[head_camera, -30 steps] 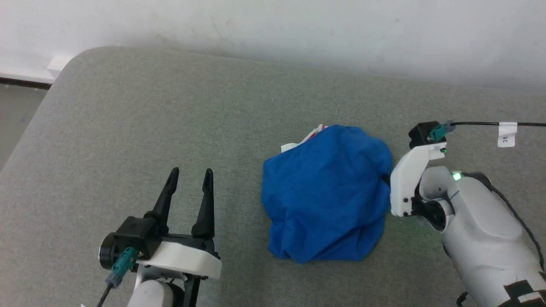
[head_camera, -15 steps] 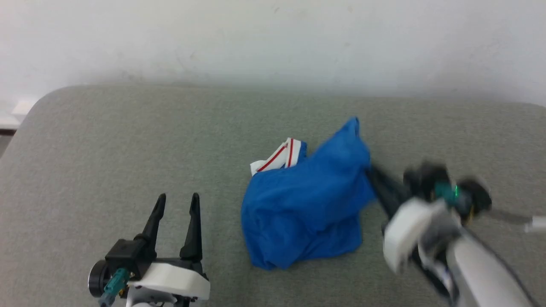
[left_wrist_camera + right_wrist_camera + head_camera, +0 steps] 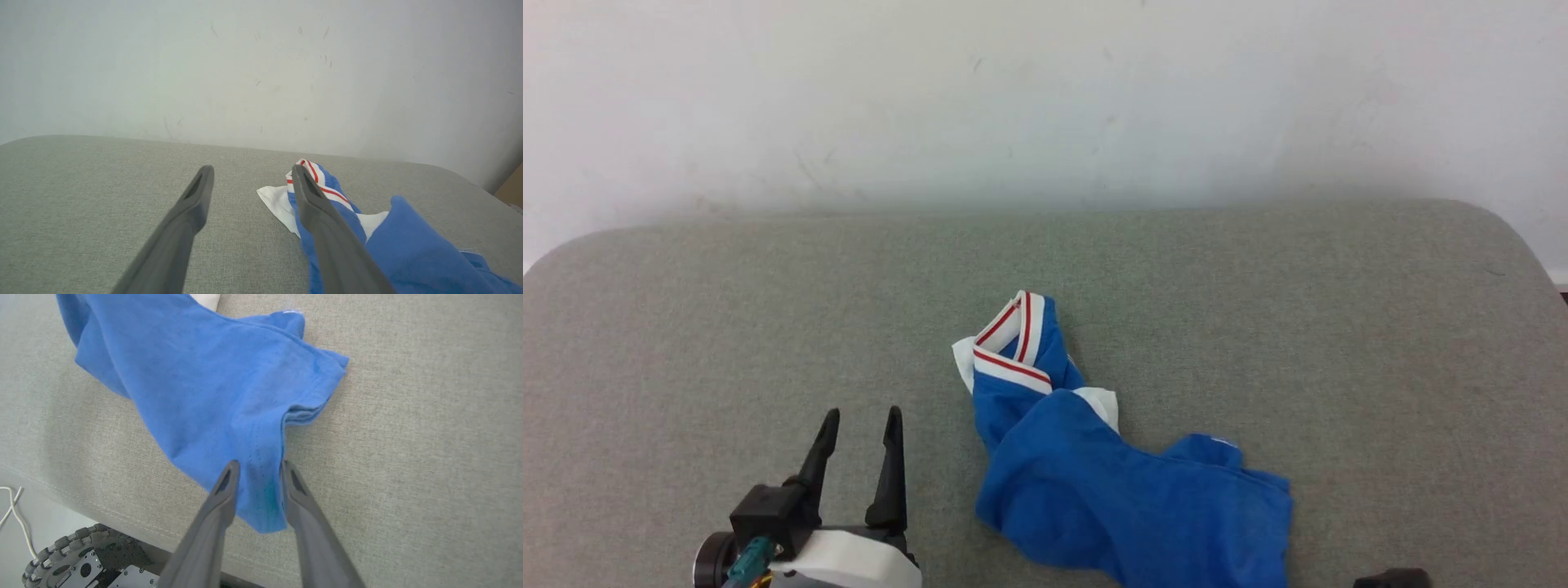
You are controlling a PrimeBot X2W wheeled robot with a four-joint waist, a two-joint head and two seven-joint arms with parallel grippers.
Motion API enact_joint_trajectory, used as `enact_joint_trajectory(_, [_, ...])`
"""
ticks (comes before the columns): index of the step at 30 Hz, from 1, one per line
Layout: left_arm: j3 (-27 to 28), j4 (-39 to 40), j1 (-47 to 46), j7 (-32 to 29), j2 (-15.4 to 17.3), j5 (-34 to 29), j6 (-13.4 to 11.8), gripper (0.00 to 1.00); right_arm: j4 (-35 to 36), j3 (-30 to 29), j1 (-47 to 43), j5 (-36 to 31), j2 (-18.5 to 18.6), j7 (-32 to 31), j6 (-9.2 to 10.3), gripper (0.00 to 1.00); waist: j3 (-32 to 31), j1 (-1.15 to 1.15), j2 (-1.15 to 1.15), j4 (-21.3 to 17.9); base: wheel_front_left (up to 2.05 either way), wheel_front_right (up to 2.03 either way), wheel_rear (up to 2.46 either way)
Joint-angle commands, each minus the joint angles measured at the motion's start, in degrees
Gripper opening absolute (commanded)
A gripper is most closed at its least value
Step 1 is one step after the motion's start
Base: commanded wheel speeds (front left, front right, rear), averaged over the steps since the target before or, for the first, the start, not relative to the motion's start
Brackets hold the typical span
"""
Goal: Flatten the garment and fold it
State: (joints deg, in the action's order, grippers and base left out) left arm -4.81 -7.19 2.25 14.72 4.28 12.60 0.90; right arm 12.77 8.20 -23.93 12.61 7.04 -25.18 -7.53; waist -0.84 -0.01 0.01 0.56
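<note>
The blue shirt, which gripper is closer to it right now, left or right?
Right. The right gripper straddles a corner of the garment, cloth between its fingers. The left gripper stands open beside the garment, apart from it.

We look along the two long dark fingers of our right gripper (image 3: 257,468), which stand a little apart. Between them lies a hemmed corner of the bright blue jersey garment (image 3: 204,384). The cloth spreads rumpled toward the upper left over the grey woven fabric surface (image 3: 408,416), with a scrap of white at the top edge. Beyond the surface's stitched border we see a dark ribbed wheel (image 3: 53,547) and a thin white cable (image 3: 12,514).
</note>
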Motion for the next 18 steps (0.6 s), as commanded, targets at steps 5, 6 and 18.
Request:
enact_joint_trajectory(5, [0.21, -1.04, 1.11, 0.09, 0.78, 0.29, -0.58, 1.0, 2.0, -2.62, 1.2, 0.53, -1.93, 9.9, 0.04, 1.0, -0.61, 0.01, -0.01, -0.64, 0.0, 0.0, 0.0])
enact_joint_trajectory(6, [0.24, -1.04, 1.18, 0.05, 0.83, 0.33, -0.68, 1.0, 2.44, -3.25, 1.71, 0.22, -2.23, 12.44, 0.04, 1.0, -0.59, 0.01, -0.01, -0.71, 0.0, 0.0, 0.0])
enact_joint_trajectory(18, [-4.91, -0.07, -3.72, -9.57, 1.1, 0.89, 2.19, 1.0, 3.45, -6.21, 6.26, -3.89, -3.89, 24.07, 0.04, 1.0, 0.59, 0.01, -0.01, -1.57, 0.0, 0.0, 0.0])
